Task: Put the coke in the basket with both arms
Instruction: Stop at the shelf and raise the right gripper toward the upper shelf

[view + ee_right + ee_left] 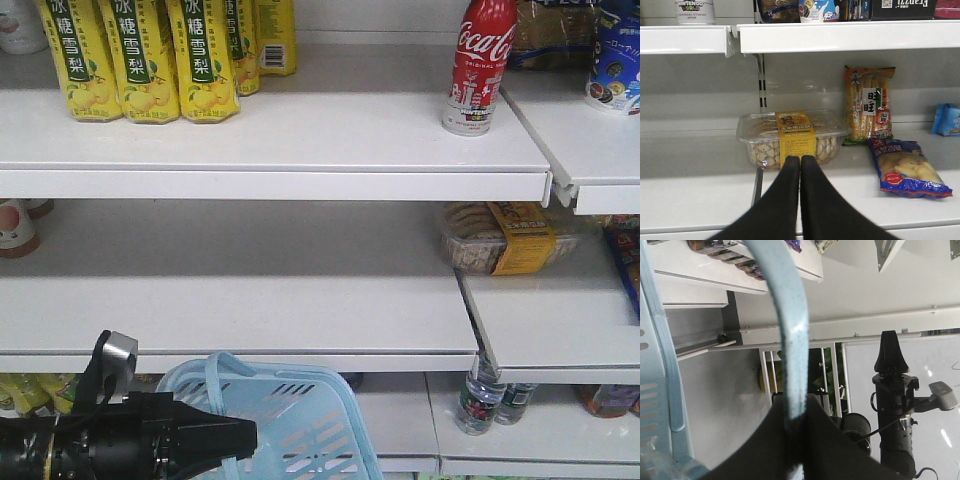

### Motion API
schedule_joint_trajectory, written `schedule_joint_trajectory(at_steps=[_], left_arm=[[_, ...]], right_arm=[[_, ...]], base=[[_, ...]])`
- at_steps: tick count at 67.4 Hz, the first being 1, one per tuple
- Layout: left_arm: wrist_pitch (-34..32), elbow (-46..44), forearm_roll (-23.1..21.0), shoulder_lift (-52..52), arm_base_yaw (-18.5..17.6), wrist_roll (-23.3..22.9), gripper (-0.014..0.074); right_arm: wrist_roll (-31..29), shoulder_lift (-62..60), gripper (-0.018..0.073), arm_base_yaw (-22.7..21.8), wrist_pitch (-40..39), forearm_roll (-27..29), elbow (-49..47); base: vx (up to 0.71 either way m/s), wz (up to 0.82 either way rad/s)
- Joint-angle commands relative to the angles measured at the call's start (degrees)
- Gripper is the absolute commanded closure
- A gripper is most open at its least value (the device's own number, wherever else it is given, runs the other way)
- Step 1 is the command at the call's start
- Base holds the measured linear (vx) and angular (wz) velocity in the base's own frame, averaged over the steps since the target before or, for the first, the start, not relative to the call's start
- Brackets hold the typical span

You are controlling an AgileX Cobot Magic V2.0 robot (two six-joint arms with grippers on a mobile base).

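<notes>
The coke (481, 62) stands upright on the top shelf (250, 140), near its right front corner. Its long axis is vertical and the white "Coca-Cola" script faces out. The grey-and-white base band reads "NINTENDO WORLD, UNIVERSAL STUDIOS JAPAN" (legible in the right wrist view). Further left on that shelf stand yellow bottles (140, 60) lettered 冰糖雪梨.

Well below, the light blue basket (300, 420) hangs in front of the lowest shelf. The left gripper (245, 437) reaches in level from the left, its fingers clamped on the basket's loop handle (790, 315).

The right gripper (800, 159) has its fingers pressed together on nothing. It points at a clear biscuit tray (755, 135) with a yellow label on the middle shelf, beside a 旺旺 snack bag (870, 102).
</notes>
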Motion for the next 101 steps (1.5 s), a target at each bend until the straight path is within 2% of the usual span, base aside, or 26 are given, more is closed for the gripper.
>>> schedule_joint_trajectory(at_steps=[1,101], left_arm=[[-13.64,-0.75,-2.67,-1.97,-0.05,0.45,0.0603],[-13.64,-0.75,-2.67,-1.97,-0.05,0.45,0.0603]], right_arm=[[-0.27,-0.74,0.0569,-0.10,-4.00,-0.45,0.43],[-0.27,-0.74,0.0569,-0.10,-4.00,-0.45,0.43]], base=[[0.03,0.05],[0.05,0.01]])
